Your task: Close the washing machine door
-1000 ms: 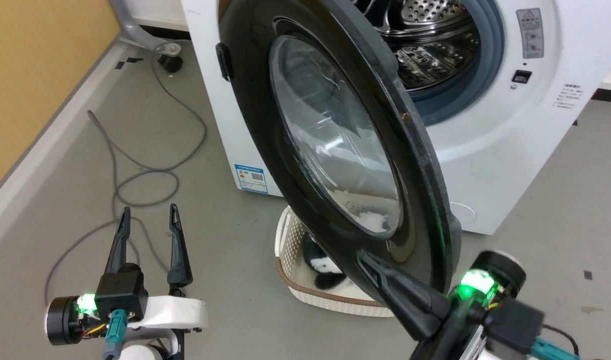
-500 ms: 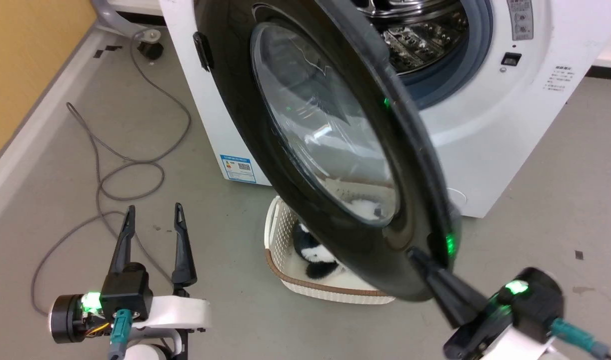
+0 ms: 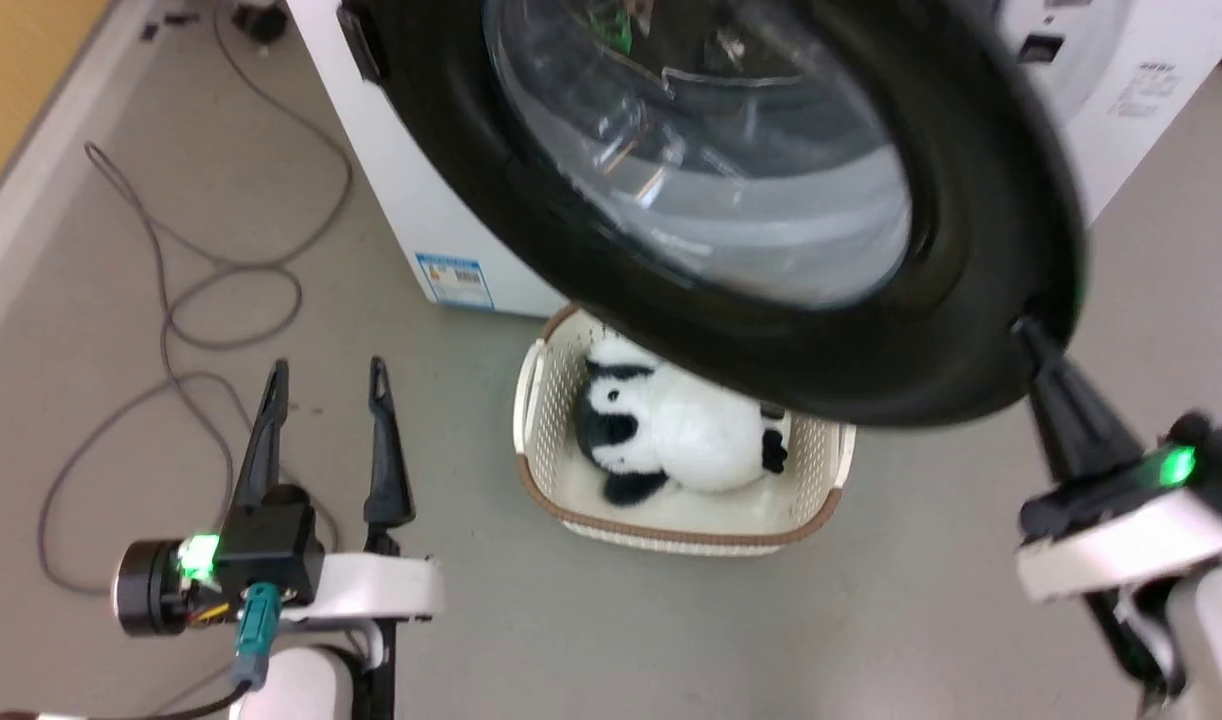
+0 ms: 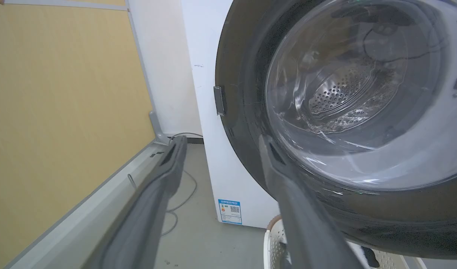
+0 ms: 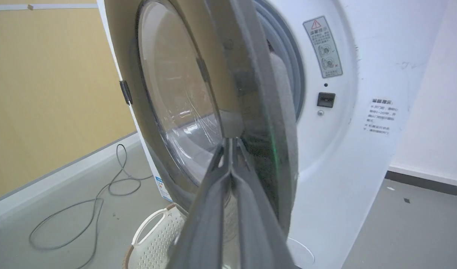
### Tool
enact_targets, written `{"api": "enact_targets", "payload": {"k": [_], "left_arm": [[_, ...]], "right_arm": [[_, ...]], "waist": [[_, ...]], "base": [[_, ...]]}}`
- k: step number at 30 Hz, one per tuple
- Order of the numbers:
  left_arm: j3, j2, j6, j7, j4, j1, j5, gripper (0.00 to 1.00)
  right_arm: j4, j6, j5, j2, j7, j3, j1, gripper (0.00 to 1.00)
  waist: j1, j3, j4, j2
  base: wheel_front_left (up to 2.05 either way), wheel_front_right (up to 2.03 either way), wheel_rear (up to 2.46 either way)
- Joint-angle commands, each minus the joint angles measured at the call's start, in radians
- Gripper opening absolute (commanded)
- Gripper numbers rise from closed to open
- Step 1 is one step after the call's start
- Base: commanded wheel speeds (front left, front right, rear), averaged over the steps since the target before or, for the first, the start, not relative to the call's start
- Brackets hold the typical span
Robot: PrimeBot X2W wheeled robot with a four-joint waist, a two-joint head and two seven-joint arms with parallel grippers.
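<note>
The washing machine door (image 3: 971, 200), glossy black with a bulging glass window, hangs partly open in front of the white washing machine (image 3: 411, 200). My right gripper (image 3: 1029, 335) is shut, its joined fingertips pressed against the door's outer rim at the lower right. In the right wrist view the shut right gripper (image 5: 230, 144) meets the door's edge (image 5: 247, 86), with the machine's front (image 5: 333, 149) beyond. My left gripper (image 3: 323, 385) stands open over the floor at the lower left, holding nothing. Through the left wrist view's door glass (image 4: 348, 93) the steel drum shows.
A cream basket (image 3: 671, 535) with a black-and-white plush (image 3: 681, 430) sits on the floor under the door. A grey cable (image 3: 171, 300) loops across the floor to the left. A yellow wall (image 4: 64, 112) with a grey skirting runs along the left.
The door has swung further toward the machine, covering the drum opening. My right gripper moved right and down along with its rim. The head camera has shifted; the left gripper stays open.
</note>
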Motion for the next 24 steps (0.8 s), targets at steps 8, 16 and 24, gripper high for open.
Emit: {"api": "enact_targets", "payload": {"k": [8, 16, 24], "left_arm": [[-0.026, -0.008, 0.008, -0.004, -0.022, -0.073, 0.003, 1.00], [-0.032, -0.010, 0.016, -0.004, -0.030, -0.108, 0.000, 1.00], [-0.049, -0.013, 0.021, -0.004, -0.034, -0.140, -0.004, 1.00]], "right_arm": [[0.147, -0.001, 0.012, -0.039, -0.003, -0.079, -0.179, 0.00], [0.283, -0.001, 0.007, -0.069, -0.003, -0.086, -0.373, 0.00], [0.445, -0.001, -0.010, -0.087, -0.003, -0.110, -0.535, 0.00]], "waist": [[0.0000, 0.112, 0.029, -0.0001], [0.0000, 0.179, 0.036, -0.0001], [0.0000, 0.209, 0.056, -0.0001]], "base": [[0.00, 0.00, 0.00], [0.00, 0.00, 0.00], [0.00, 0.00, 0.00]]}}
